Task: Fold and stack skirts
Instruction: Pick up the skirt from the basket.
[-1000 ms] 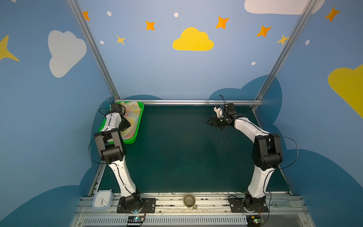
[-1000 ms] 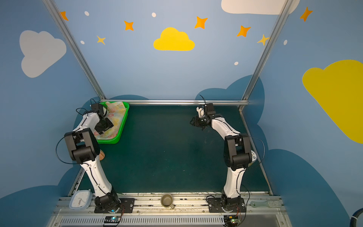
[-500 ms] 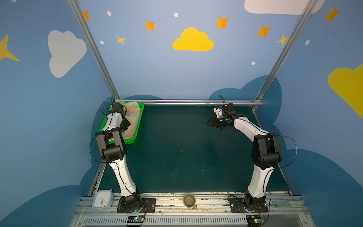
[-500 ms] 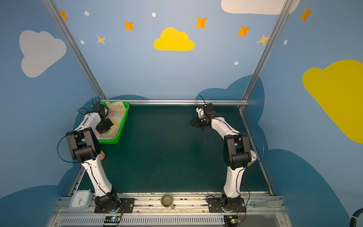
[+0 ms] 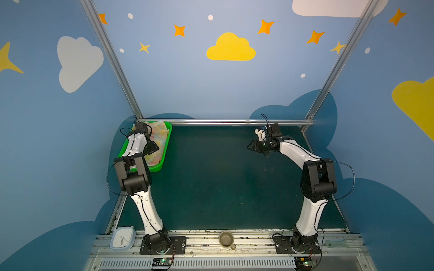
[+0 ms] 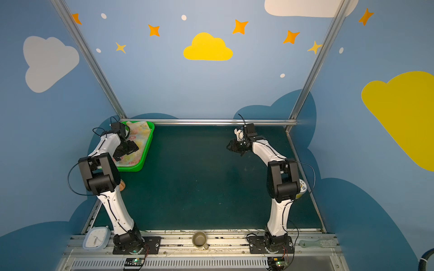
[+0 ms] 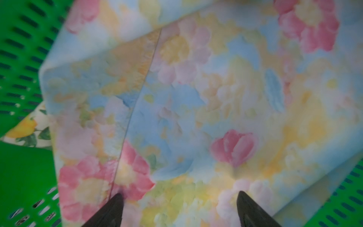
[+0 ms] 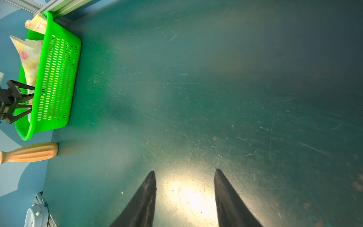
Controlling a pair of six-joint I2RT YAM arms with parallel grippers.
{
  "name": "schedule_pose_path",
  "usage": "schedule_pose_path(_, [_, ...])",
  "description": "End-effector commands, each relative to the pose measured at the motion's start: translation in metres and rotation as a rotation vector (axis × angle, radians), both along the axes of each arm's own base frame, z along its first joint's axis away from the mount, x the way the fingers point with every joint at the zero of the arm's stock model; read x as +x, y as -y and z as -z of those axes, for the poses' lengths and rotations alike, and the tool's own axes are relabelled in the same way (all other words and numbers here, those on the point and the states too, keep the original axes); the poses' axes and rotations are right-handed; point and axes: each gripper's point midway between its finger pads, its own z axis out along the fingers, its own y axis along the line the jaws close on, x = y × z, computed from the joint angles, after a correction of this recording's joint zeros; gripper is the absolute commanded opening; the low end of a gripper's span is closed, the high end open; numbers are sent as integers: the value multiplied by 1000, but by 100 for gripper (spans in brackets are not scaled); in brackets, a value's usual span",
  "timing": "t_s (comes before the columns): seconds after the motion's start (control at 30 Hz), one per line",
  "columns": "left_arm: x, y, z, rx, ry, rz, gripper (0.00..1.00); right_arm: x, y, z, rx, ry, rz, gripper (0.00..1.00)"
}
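The pale yellow skirt with pink flowers (image 7: 216,98) lies crumpled in the green mesh basket (image 5: 168,140) at the table's back left corner, and shows in both top views (image 6: 138,138). A corner of the cream lemon-print skirt (image 7: 25,129) peeks out from under it. My left gripper (image 7: 179,196) hangs just over the flowered skirt, open, with nothing between its fingers (image 5: 151,147). My right gripper (image 8: 184,173) hovers open and empty over bare table at the back right (image 5: 252,146).
A wooden handle (image 8: 29,152) lies on the table just in front of the basket (image 8: 57,78). A small clock (image 5: 123,238) and a mug (image 5: 226,239) sit on the front rail. Blue walls and a metal rail (image 5: 227,121) bound the dark green table (image 5: 211,178).
The left gripper has opened wider over the basket. The right arm has hardly moved.
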Motion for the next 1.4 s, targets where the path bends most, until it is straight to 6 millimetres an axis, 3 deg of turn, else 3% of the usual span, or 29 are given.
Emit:
schedule_pose_path(0.0, [-1, -3, 13, -2, -50, 2, 88, 3, -5, 0, 3, -8, -17, 48])
schedule_pose_path(0.17, [5, -4, 20, -6, -50, 0, 76, 6, -5, 0, 2, -11, -18, 48])
schedule_pose_path(0.3, [6, -2, 18, -9, -40, 1, 42, 6, -5, -1, 3, -13, -17, 47])
schedule_pose_path(0.43, [4, 2, 2, -6, 2, -1, 5, 4, -6, -4, 8, -13, -16, 47])
schedule_pose_path(1.03, [-1, 29, -118, -39, 278, 31, 4, -11, -15, -38, 34, 28, -30, 47])
schedule_pose_path(1.17, [3, 34, -161, -43, 386, 43, 4, -13, -16, -48, 45, 43, -30, 47])
schedule_pose_path(1.37, [6, 43, -248, -31, 620, 68, 4, -17, -17, -67, 64, 74, -31, 47])
